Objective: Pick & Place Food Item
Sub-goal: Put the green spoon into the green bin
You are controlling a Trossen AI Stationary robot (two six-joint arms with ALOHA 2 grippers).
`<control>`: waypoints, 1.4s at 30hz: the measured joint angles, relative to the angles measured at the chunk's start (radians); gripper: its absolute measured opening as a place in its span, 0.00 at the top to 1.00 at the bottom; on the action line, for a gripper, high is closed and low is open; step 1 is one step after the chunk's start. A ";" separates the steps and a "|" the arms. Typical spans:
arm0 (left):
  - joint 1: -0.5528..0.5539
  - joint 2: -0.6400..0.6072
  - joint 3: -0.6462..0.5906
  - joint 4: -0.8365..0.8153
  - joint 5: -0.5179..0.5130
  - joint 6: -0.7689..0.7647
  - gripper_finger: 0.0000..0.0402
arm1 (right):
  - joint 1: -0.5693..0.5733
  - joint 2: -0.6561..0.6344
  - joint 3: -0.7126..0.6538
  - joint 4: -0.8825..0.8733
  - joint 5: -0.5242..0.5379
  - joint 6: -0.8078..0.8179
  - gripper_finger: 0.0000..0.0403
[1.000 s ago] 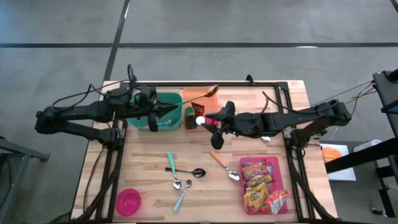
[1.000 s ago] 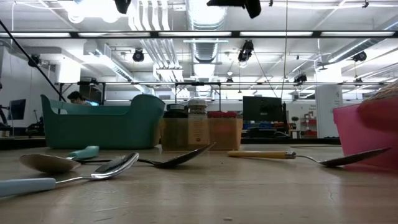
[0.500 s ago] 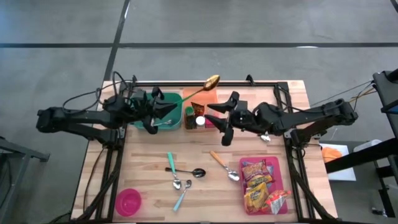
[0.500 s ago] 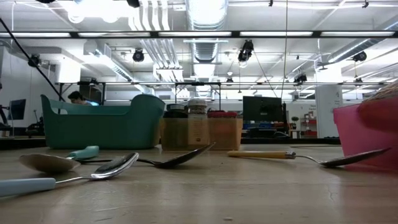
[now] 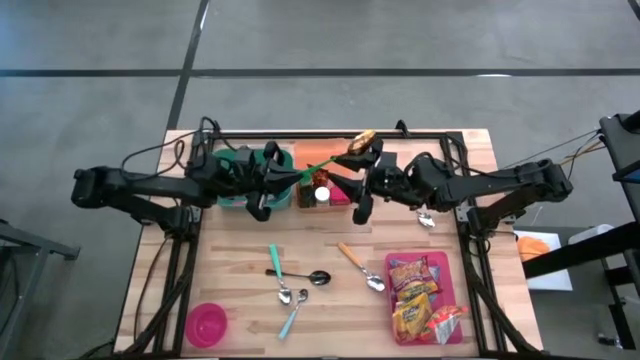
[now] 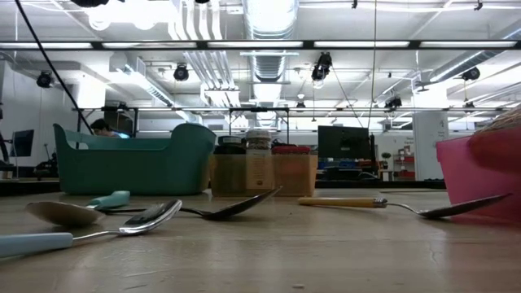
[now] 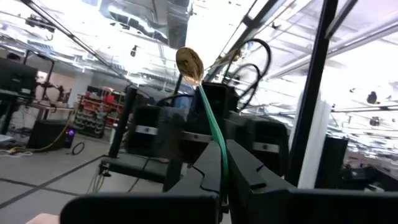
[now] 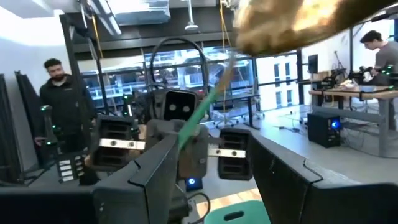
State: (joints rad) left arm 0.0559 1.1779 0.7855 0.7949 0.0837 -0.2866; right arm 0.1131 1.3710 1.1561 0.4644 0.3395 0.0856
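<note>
- Step in hand: carrying. The left hand, upper centre of the high view, is clamped fully on the green handle of a raised spoon. Its golden-brown bowl points toward the top edge of the frame. Whether food sits in that bowl cannot be told.
- Right hand: just right of centre, facing the left hand, fingers about half parted and gripping nothing. The spoon's bowl hangs close before its camera.
- Task's thing: the snack packets lie in the pink tray at lower right, well apart from both hands and untouched.
- Next move, as judged: either the right hand takes over the spoon, which needs its fingers lined up on the handle before the left lets go, or the spoon is set down clear of the other things. Neither hand is yet over the packets.
- Count, spoons: six, one held, four loose on the surface at lower centre and a silver one just below the right gripper. The four at lower centre are two teal-handled, one dark and one wooden-handled.
- Count, packets: at least three, overlapping.
- Count, containers: one pink tray, one pink bowl at lower left, one teal bin and one orange plastic bin holding jars, number unclear.
</note>
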 joint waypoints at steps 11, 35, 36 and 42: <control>-0.003 0.053 0.015 0.029 0.006 0.003 1.00 | -0.003 -0.001 0.000 0.019 -0.002 -0.060 0.52; -0.024 0.057 0.014 0.029 0.047 0.000 1.00 | -0.005 -0.001 0.000 0.047 -0.057 -0.108 0.97; -0.025 0.057 0.014 0.029 0.047 0.000 1.00 | -0.006 -0.001 0.000 0.047 -0.062 -0.103 0.97; -0.029 0.057 0.014 0.024 0.051 -0.001 1.00 | -0.006 -0.001 0.000 0.044 -0.064 -0.090 0.97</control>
State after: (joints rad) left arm 0.0273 1.2347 0.7990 0.8185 0.1349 -0.2878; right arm 0.1072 1.3697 1.1561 0.5087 0.2752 -0.0043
